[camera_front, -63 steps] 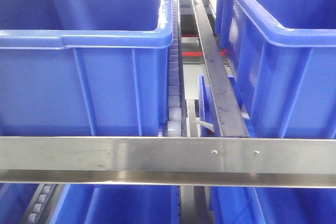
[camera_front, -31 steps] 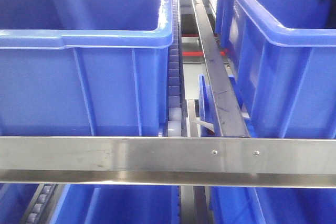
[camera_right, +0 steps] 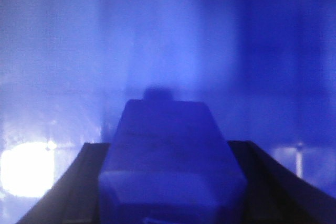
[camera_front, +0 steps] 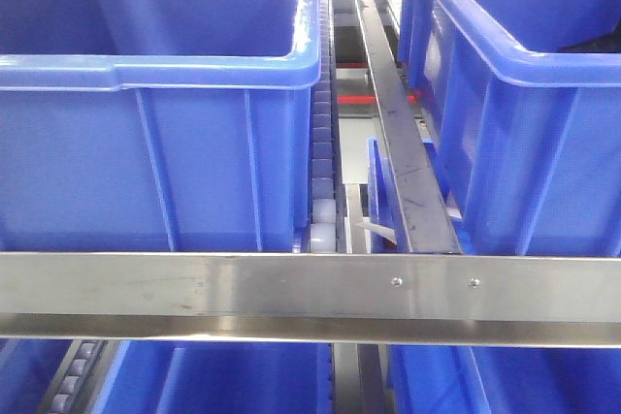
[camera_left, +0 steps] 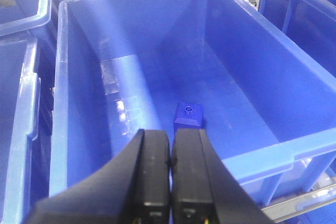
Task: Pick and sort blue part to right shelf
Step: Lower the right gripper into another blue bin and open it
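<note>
While your right gripper [camera_right: 168,182] pinches the blue part [camera_right: 170,156] by its flat sides, expect something light, rigid and slick; your left gripper [camera_left: 170,177] is pressed together, empty.

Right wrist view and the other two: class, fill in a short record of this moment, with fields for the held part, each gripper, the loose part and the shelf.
Held part: blue part between the right gripper fingers, blue bin wall close behind
Right gripper: shut on the blue part
Left gripper: shut, empty, above a blue bin
Loose part: small blue block on that bin's floor
Shelf: steel front rail, roller track, blue bins either side
</note>
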### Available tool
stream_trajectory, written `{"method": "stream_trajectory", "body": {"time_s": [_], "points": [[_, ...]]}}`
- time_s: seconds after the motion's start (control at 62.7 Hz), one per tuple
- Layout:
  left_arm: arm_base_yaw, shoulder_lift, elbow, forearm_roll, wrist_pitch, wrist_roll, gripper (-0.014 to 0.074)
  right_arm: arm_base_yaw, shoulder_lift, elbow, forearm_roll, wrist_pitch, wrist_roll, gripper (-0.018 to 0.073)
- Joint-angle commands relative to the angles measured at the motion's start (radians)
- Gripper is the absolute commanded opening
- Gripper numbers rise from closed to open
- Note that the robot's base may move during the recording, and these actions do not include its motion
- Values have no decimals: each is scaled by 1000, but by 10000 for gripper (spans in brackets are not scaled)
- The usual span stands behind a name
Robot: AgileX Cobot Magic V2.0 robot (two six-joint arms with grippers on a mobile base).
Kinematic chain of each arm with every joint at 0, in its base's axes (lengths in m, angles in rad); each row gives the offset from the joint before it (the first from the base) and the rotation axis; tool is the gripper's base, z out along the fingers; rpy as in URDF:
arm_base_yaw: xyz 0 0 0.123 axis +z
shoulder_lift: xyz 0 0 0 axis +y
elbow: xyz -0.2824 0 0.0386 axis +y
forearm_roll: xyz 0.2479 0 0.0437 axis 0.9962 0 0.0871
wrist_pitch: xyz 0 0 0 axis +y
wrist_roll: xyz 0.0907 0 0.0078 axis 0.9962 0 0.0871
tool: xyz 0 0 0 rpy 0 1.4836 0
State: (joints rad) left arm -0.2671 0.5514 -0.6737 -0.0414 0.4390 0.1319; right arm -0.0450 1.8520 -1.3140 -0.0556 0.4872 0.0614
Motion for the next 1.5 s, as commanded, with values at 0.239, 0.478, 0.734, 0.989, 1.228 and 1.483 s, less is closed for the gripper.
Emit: {"method": "stream_trajectory", "body": {"time_s": [0.239,0.478,0.734,0.989,1.228,1.483], "points": [[1,0,-26,-5,-88,0,127,-7,-141,-36,-14,-47,-8,583],[1,0,-26,-5,-88,0,126,-7,-308,-32,-13,60,-8,237],[1,0,-26,-5,-88,0,126,-5,-496,12,-13,148,-8,32],[1,0,-26,-5,-88,0,126,-5,-769,308,-14,17,-9,32],[1,0,-26,-5,-88,0,126,-5,-1066,650,-14,-160,-9,32],[1,0,-26,-5,-88,0,126,-5,-1455,885,-14,-250,-9,32]]}}
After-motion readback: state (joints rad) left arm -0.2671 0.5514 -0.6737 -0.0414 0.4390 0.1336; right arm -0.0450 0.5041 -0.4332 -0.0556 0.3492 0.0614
